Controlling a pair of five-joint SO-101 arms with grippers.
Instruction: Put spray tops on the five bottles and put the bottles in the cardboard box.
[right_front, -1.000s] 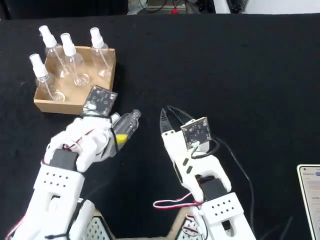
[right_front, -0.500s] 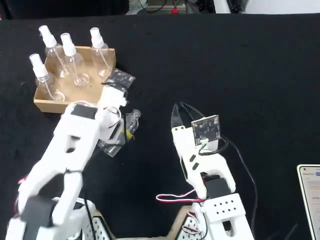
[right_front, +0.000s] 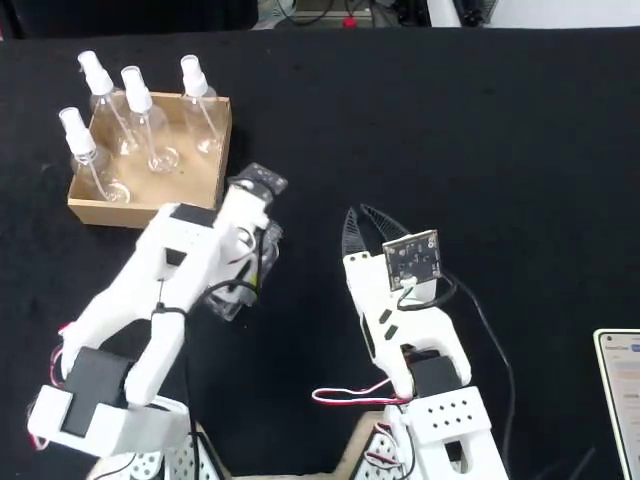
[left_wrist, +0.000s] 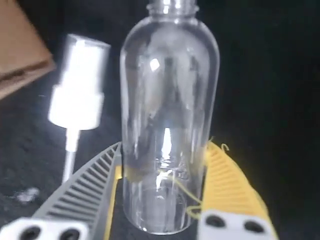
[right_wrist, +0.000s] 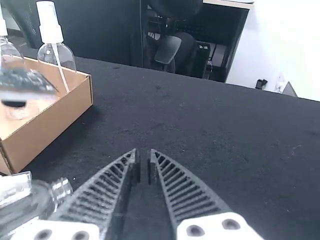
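Observation:
A clear bottle (left_wrist: 167, 100) without a top lies on the black table, and my left gripper (left_wrist: 165, 150) is shut on its lower body, one grey and one yellow finger at either side. A white spray top (left_wrist: 80, 95) lies loose right beside the bottle, toward the cardboard box (left_wrist: 20, 50). From above, the left arm (right_front: 190, 250) covers most of the bottle (right_front: 228, 298), just right of the box (right_front: 150, 205). Several capped bottles (right_front: 140, 110) stand in the box. My right gripper (right_front: 366, 225) rests shut and empty to the right of the bottle (right_wrist: 30, 197).
The cardboard box (right_wrist: 50, 110) sits at the table's far left, with its near corner close to the left arm. A phone (right_front: 622, 390) lies at the right edge. Open black table stretches behind and to the right of the right gripper (right_wrist: 142, 165).
The left arm has lowered its gripper down to the bottle, turning its wrist. The right arm shifted slightly right early on, then stayed still.

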